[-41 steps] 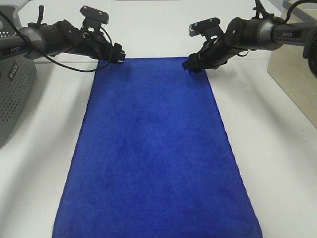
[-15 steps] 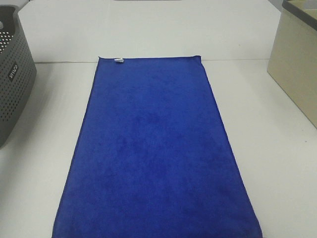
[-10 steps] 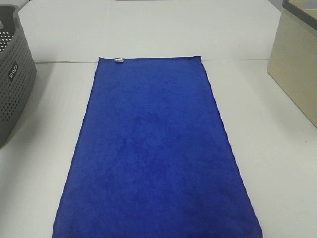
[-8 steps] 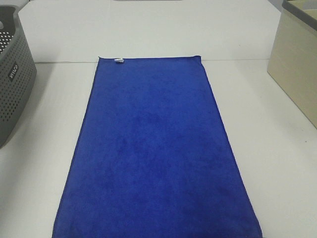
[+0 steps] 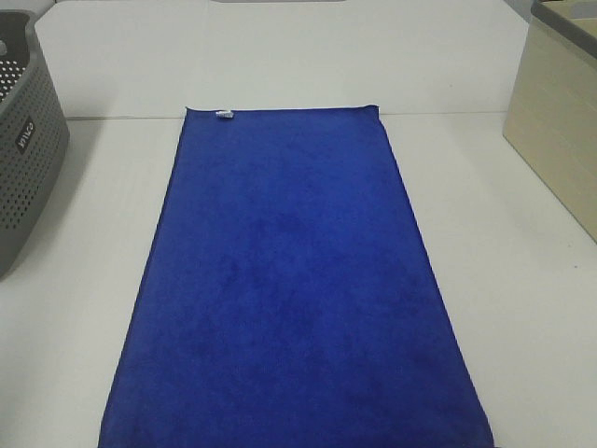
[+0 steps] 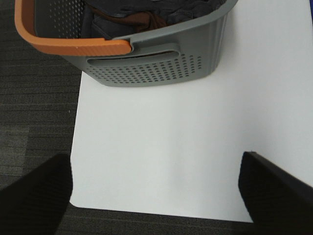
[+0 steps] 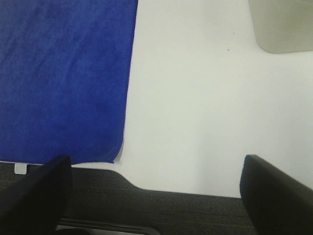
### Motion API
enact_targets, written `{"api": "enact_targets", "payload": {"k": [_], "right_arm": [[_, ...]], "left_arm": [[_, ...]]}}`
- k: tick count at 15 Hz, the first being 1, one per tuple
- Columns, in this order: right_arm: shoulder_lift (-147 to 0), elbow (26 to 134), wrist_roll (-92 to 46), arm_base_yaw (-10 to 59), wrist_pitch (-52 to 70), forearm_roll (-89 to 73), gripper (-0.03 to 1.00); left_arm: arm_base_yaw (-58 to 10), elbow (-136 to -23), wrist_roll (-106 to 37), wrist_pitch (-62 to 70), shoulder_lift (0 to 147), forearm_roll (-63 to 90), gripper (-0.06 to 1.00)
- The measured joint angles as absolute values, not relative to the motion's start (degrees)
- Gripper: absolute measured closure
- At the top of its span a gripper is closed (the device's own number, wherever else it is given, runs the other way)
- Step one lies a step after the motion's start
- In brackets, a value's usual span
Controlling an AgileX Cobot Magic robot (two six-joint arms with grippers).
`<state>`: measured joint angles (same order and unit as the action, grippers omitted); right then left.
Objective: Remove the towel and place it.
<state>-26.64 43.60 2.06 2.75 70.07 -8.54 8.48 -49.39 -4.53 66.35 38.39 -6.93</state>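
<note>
The royal-blue towel (image 5: 289,280) lies flat and spread out on the white table (image 5: 485,233), with its small white tag (image 5: 224,115) at the far left corner. Neither arm shows in the exterior high view. In the left wrist view my left gripper (image 6: 156,200) is open and empty, its dark fingers (image 6: 34,196) wide apart above bare table near the table's edge. In the right wrist view my right gripper (image 7: 156,196) is open and empty, with the towel's near right corner (image 7: 63,73) off to one side of it.
A grey perforated basket (image 5: 23,140) stands at the left; the left wrist view shows its orange handle (image 6: 73,46) and dark clothes inside. A beige box (image 5: 560,131) stands at the right and shows in the right wrist view (image 7: 281,24). Dark carpet (image 6: 34,112) lies beyond the table's edge.
Both grippers were at the towel's far corners 2.7 s ago and have since left the exterior view. The towel lies flat; it has not moved in the last second.
</note>
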Motion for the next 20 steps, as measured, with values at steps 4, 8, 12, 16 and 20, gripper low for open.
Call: {"api": "enact_targets", "payload": {"k": [4,8,12,16,20], "right_arm": [[-11.6,35.0,-0.9,2.8,70.1,-8.0,0.07],[-1.1,32.5,-5.5,2.8,67.7,-7.8,0.08],[0.3,27.0,-6.6,2.8,65.7,-7.8,0.08],[0.3,26.2,-6.6,2.8,64.1,-7.8,0.08],[0.3,26.2,-6.6,2.8,64.1,-7.8,0.08]], "left_arm": [[8.5,-39.7,-4.5,63.0,22.3,-7.1,0.08],[8.5,-32.9,-4.6,63.0,7.7,-5.4,0.08],[8.5,-29.8,-6.7,62.2,-0.2,-3.0,0.08],[8.5,-29.8,-6.4,61.8,-0.3,-3.0,0.08],[8.5,-29.8,-6.0,61.8,-0.3,-2.5,0.08]]}}
